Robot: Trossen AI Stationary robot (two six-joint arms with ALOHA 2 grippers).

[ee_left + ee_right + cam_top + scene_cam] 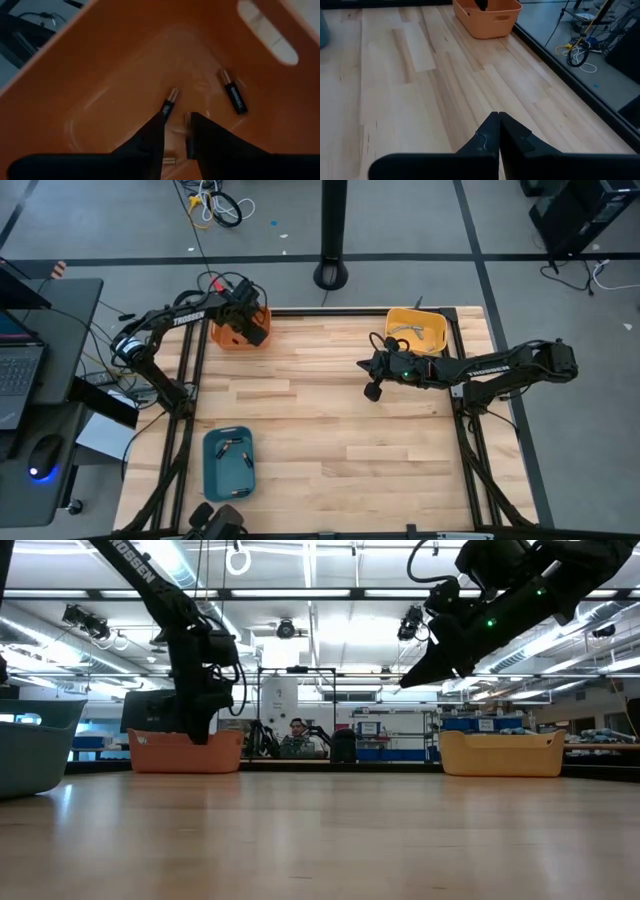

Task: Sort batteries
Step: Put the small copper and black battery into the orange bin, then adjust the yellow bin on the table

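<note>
My left gripper (pixel 243 323) reaches down into the orange tray (pixel 228 338) at the table's far left corner, its fingers a little apart (pixel 175 131). On the tray's floor lie a few batteries. One battery (pixel 168 104) is at the tip of one finger. A thin battery (pixel 189 136) lies along the inner side of the other finger. Another battery (pixel 233 95) lies farther off, and a small one (pixel 170 161) shows under the gap. My right gripper (pixel 373 391) is shut and empty (pixel 498 131), high above the table's right middle (pixel 428 665). My left gripper comes into the orange tray from above. Its fingertips (pixel 159 125) stand right beside two batteries on the tray floor. I cannot tell whether they touch either one. No battery is held between the fingers.
A yellow tray (pixel 418 330) with something thin and grey in it stands at the far right, just behind my right arm. A blue tray (pixel 228 462) with a few batteries stands at the near left. The bare wooden table top (pixel 330 430) lies between them.
</note>
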